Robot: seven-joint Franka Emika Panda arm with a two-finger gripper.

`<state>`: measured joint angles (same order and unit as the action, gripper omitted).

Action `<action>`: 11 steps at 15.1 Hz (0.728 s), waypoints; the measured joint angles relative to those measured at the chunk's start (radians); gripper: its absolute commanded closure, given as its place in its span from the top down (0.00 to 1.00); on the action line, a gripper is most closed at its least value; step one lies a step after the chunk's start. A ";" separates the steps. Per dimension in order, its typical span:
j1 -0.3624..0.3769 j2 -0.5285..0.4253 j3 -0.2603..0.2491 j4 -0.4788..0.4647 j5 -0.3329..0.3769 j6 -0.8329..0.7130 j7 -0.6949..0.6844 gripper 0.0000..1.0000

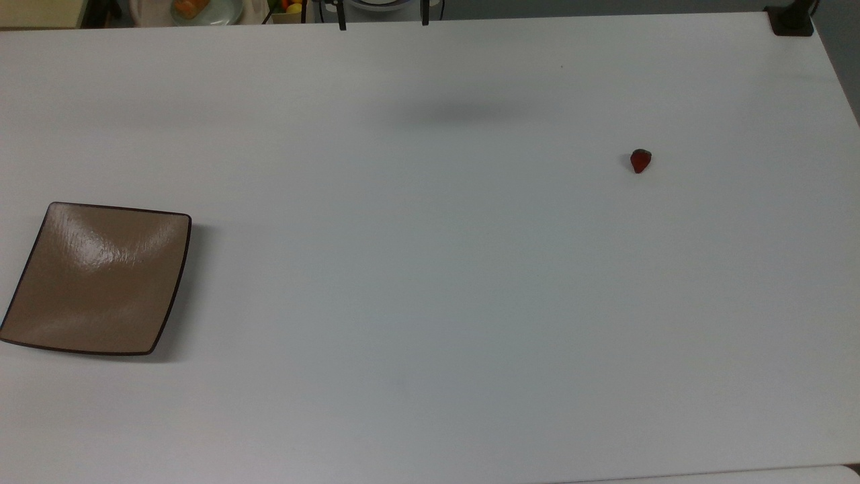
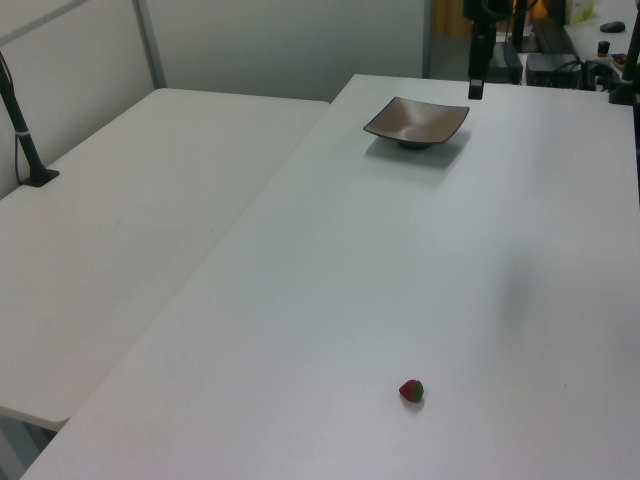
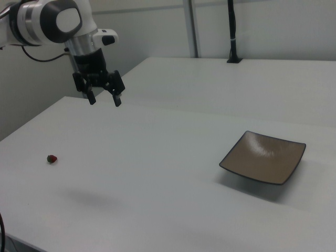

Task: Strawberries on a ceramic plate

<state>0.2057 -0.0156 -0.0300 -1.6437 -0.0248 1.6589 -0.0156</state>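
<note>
Currently my gripper [image 3: 103, 98] hangs high, fingers apart, empty. Strawberry [image 1: 640, 160] lies on the table [image 1: 430, 269], well apart from the plate [image 1: 101, 279]. Likely light, soft, bruisable: pinch gently across its red body.

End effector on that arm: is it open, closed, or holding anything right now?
End effector: open and empty, hanging above the table; the strawberry lies apart on the surface.

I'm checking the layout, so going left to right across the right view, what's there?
Strawberry → gripper, jaws open above the table → ceramic plate.
</note>
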 measured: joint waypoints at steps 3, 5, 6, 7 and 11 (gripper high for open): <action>0.011 0.008 0.008 -0.018 0.000 0.000 0.000 1.00; 0.013 0.020 0.020 -0.023 0.000 0.000 0.000 1.00; 0.013 0.028 0.028 -0.023 0.000 0.000 0.000 1.00; 0.014 0.039 0.037 -0.023 0.000 0.000 0.000 1.00; 0.028 0.080 0.045 -0.025 0.016 0.016 0.000 1.00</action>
<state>0.2333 0.0647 0.0153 -1.6692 -0.0089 1.6746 -0.0156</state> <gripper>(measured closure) 0.000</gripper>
